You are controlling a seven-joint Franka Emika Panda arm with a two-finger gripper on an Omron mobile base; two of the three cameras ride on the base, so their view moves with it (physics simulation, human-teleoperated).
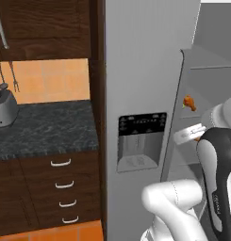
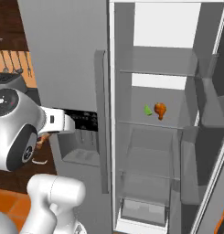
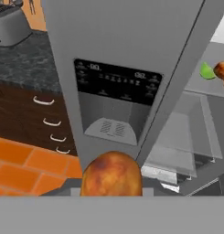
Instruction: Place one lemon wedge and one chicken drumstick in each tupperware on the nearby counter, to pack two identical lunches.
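Observation:
A browned chicken drumstick [image 3: 111, 176] sits right at my gripper [image 3: 111, 185], which is shut on it; its orange end [image 2: 41, 140] pokes out below the hand in the right base view. The hand hangs in front of the fridge's closed left door with the dispenser panel [image 3: 117, 96]. On a middle shelf of the open fridge compartment lie a second chicken drumstick [image 2: 160, 109] and a green lemon wedge [image 2: 148, 110] side by side. The black speckled counter [image 1: 46, 127] runs to the left of the fridge. Both tupperware trays are out of view.
A silver toaster [image 1: 4, 109] stands on the counter at the far left, under hanging utensils. Dark wood drawers with curved silver handles [image 1: 64, 184] sit below. The fridge's open right door [image 2: 214, 137] stands at the right, and the floor is orange tile [image 3: 22, 164].

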